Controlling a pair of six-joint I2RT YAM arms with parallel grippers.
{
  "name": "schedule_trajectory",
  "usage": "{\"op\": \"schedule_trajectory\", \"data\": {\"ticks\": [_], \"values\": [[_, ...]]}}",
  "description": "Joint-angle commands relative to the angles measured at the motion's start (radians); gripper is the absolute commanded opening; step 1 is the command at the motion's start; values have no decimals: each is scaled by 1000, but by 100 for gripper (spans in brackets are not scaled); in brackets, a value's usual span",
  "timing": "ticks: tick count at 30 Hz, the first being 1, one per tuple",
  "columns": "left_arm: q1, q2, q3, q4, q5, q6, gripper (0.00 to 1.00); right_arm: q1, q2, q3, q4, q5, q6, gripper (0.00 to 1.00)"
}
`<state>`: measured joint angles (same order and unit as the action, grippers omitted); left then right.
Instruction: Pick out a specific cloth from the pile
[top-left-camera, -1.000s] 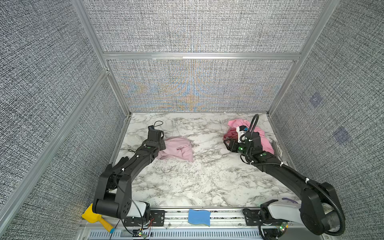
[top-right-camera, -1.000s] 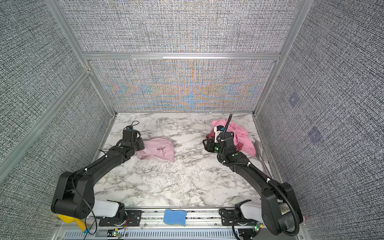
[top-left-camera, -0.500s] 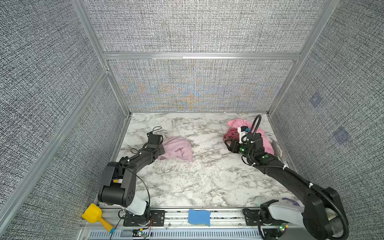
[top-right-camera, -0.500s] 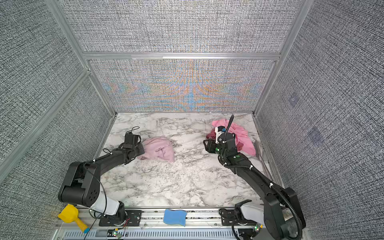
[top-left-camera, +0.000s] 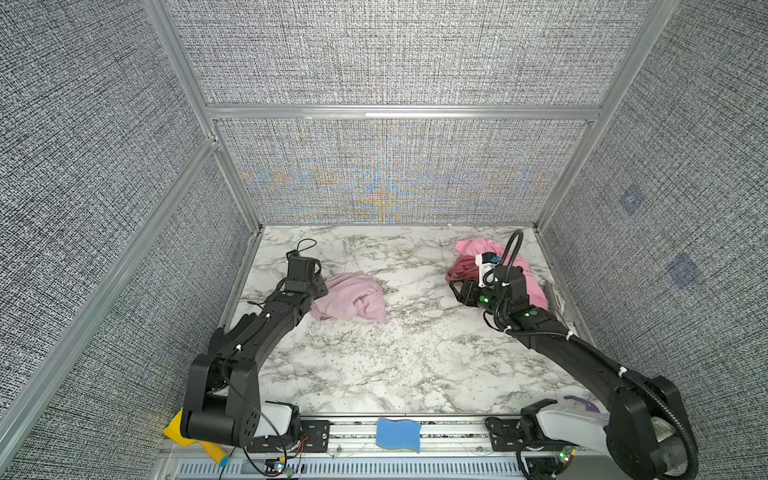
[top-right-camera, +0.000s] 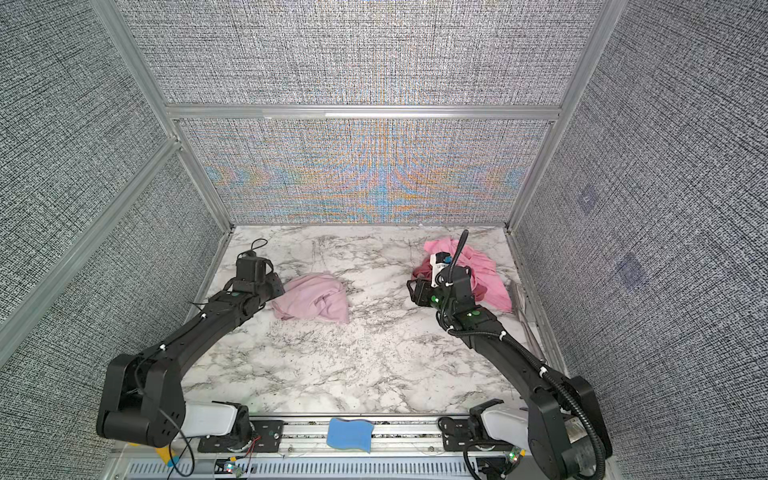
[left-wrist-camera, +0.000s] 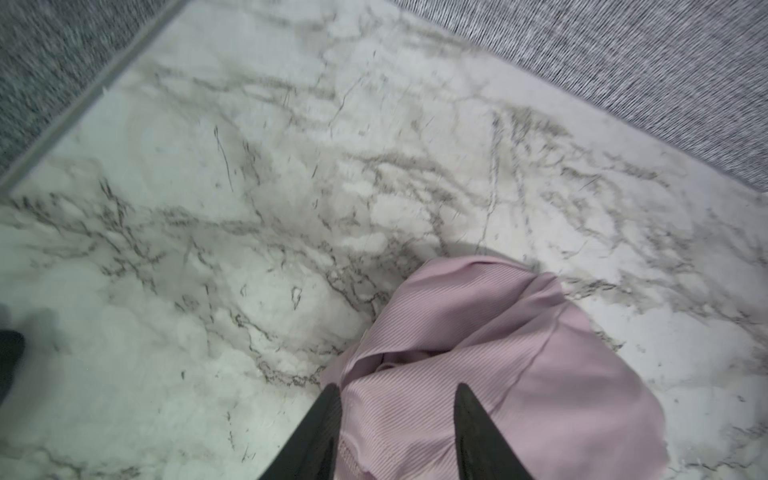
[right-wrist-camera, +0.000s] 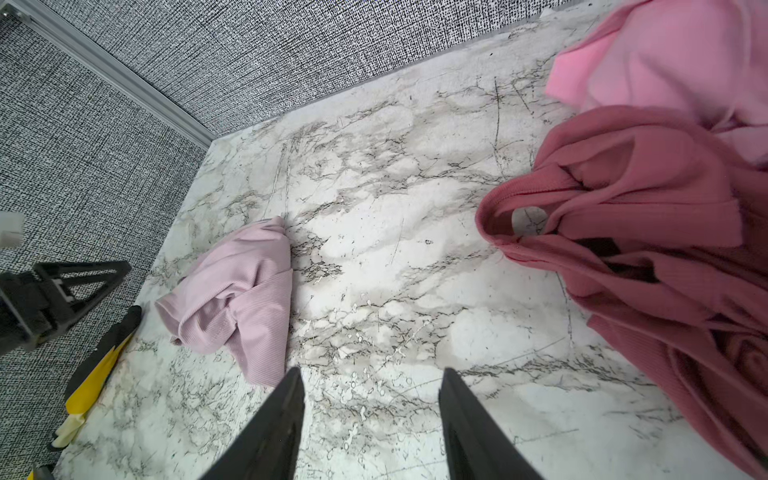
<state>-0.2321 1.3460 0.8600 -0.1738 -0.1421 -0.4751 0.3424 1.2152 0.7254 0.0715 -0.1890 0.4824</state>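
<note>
The cloth (top-left-camera: 353, 297) (top-right-camera: 311, 299), pale mauve-pink and ribbed, lies crumpled by itself on the marble at the left. My left gripper (top-left-camera: 318, 290) (left-wrist-camera: 395, 388) stands at its left edge, open, with its spread fingers empty above the cloth. At the back right corner is the pile (top-left-camera: 469, 249) (top-right-camera: 486, 270): a bright pink cloth (right-wrist-camera: 665, 54) behind a dark rose-red cloth (right-wrist-camera: 644, 232). My right gripper (top-left-camera: 457, 289) (right-wrist-camera: 370, 372) hovers open over bare marble just in front of the pile's left side, holding nothing.
Grey fabric walls with aluminium posts close in the marble table (top-left-camera: 395, 353) on three sides. A blue sponge (top-left-camera: 398, 434) sits on the front rail, and a yellow tool (top-left-camera: 178, 430) lies beside the left arm's base. A thin clear item (top-left-camera: 557, 295) lies along the right wall.
My left gripper has opened at the cloth's edge, and its arm, low half a second ago, has risen again. The cloth lies in the same spot. The right arm has hardly moved.
</note>
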Motion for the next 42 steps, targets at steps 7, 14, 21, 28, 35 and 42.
{"op": "schedule_trajectory", "data": {"ticks": [7,14,21,28,35,42], "values": [[-233,111,89,-10,51,207,47,3,2,16,-9,-21,-24,54],[-236,197,15,132,146,153,46,3,-12,24,-41,-18,-38,54],[-229,381,123,84,144,102,46,3,32,51,-24,-61,-27,54],[-74,460,108,216,272,19,46,3,79,98,-33,-75,-24,54],[97,517,179,265,357,-2,46,2,102,125,-51,-65,-31,54],[246,593,287,274,415,-14,46,4,101,123,-63,-60,-25,54]]}}
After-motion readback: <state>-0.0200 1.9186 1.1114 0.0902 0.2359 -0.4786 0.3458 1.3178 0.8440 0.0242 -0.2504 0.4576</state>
